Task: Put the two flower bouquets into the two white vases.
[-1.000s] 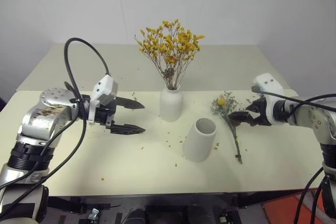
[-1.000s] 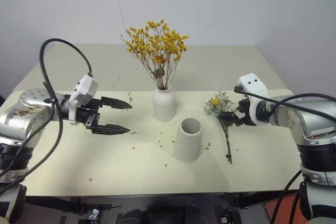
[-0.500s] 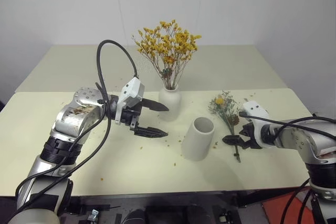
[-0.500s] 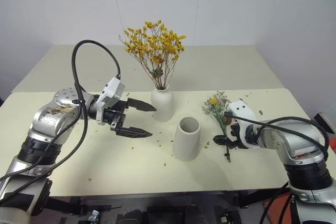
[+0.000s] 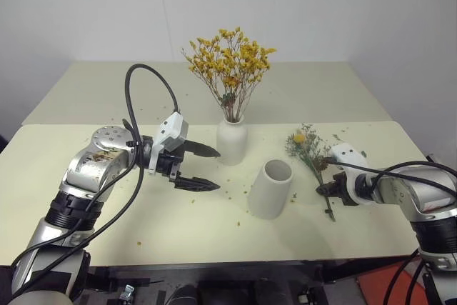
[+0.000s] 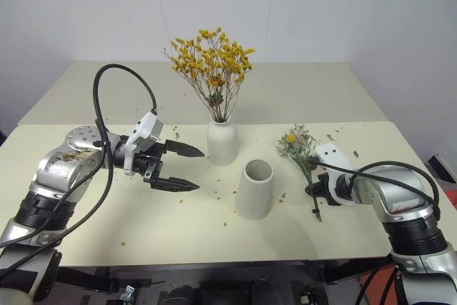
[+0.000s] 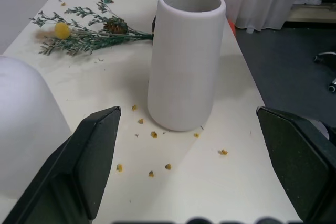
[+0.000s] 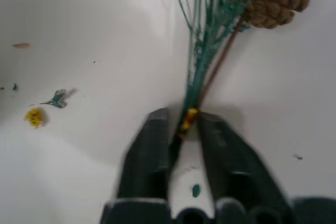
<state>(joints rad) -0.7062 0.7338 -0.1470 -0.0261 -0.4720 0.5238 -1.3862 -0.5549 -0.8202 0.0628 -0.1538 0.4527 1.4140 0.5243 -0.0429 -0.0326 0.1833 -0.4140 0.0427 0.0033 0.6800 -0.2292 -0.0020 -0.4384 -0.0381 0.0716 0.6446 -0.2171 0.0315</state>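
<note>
So we have the table (image 5: pixel 143 226) with the yellow-orange bouquet (image 5: pixel 230 62) standing in the bottle vase (image 5: pixel 232 141), and the cylinder vase (image 5: pixel 270 189) upright just right of it. Left gripper (image 5: pixel 204 168) hovers spread wide left of the vases; right gripper (image 8: pixel 182 129) is pinched on the grey-green bouquet (image 5: pixel 308 149) stems, lying on the table right of the cylinder

1. Looks like a robot lab or test room, not a home.
2. Plain white walls (image 5: pixel 86 5), bare, meeting in a corner behind the setup.
3. Two plain cream benches: front bench (image 5: pixel 178 226) and a second bench (image 5: pixel 114 87) pushed up behind it.
4. Loose black cables (image 5: pixel 146 80) looping off the arms; grey floor (image 7: pixel 283 72) with more cabling past the bench edge.
</note>
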